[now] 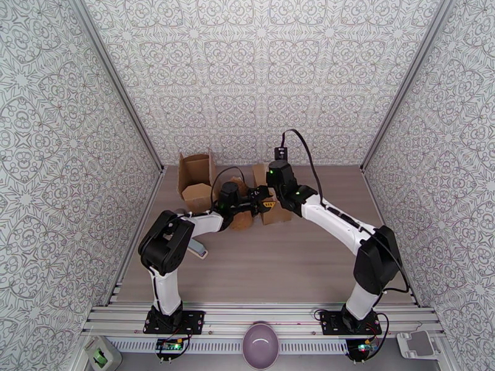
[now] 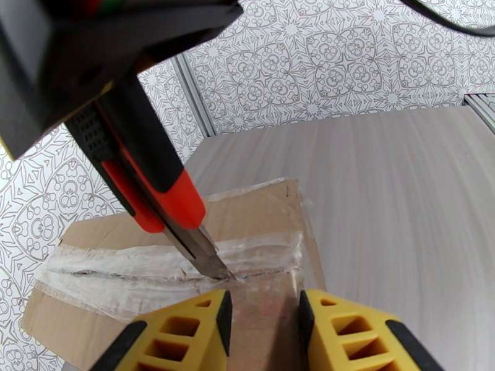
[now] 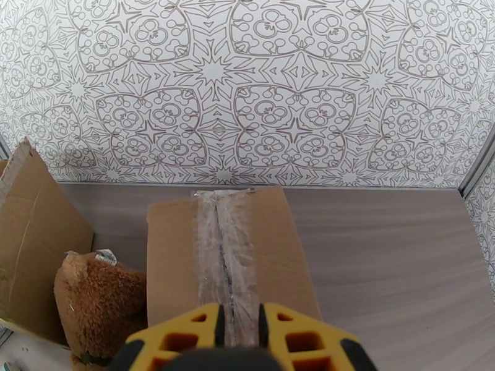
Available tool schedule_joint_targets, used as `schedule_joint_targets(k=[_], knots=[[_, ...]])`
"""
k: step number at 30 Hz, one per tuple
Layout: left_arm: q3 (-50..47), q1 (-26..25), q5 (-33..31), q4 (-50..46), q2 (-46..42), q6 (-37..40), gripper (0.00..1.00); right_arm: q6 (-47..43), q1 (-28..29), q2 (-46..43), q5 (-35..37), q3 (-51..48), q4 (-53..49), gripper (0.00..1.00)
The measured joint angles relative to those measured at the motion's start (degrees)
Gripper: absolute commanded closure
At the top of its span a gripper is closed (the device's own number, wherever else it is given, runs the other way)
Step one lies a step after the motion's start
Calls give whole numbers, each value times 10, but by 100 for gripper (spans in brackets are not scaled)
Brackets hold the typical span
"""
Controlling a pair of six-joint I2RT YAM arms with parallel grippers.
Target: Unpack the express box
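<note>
Task item: the sealed box [image 1: 276,215], on the table [image 2: 402,199], with both arms meeting over it. A tape seam [image 3: 226,255] runs the length of its top.

On the right gripper [image 3: 238,323], fingers are drawn narrow and clamped on a utility knife [image 2: 167,193] with a red and black handle, blade angled steeply down. The blade tip [image 2: 215,265] touches the tape on the seam line. My guess is the steep hold lets only the point bite the tape, sparing whatever lies inside.

On the left gripper [image 2: 263,332], fingers are parted to a middling gap with nothing between them, set at the sealed box's end just beside the blade tip. It is probably there to brace the box against the knife's drag. Whether the pads actually press the cardboard I cannot tell.

Views compared:
- The left wrist camera gives the knife, the contact point and a dark line along the tape beyond the blade, which reads as a slit.
- The right wrist camera adds what that one lacks. The seam lies straight ahead of the fingers, good for judging alignment, with a brown plush toy [image 3: 99,298] just left of the sealed box.
- The top camera places an opened box [image 1: 197,174] further left of the sealed box, flaps up.
</note>
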Motion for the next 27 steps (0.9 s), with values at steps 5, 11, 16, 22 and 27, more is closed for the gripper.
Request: schedule_joint_targets(k=[5,11,16,22,27], knots=[[3,-1,1,-7,0,-3,64,7,-1,-2,1,3,-9,100],[7,-1,2,-15,0,-3,64,10,-1,-3,2,5,-16,100],[10,-4,6,-22,1,-3,64,7,-1,-9,2,4,-27,100],[13,-6,12,-28,1,-2,64,4,-1,-18,0,-2,-31,100],[26,-2,-21,-35,8,-7,65,2,4,-38,-16,-5,-70,100]])
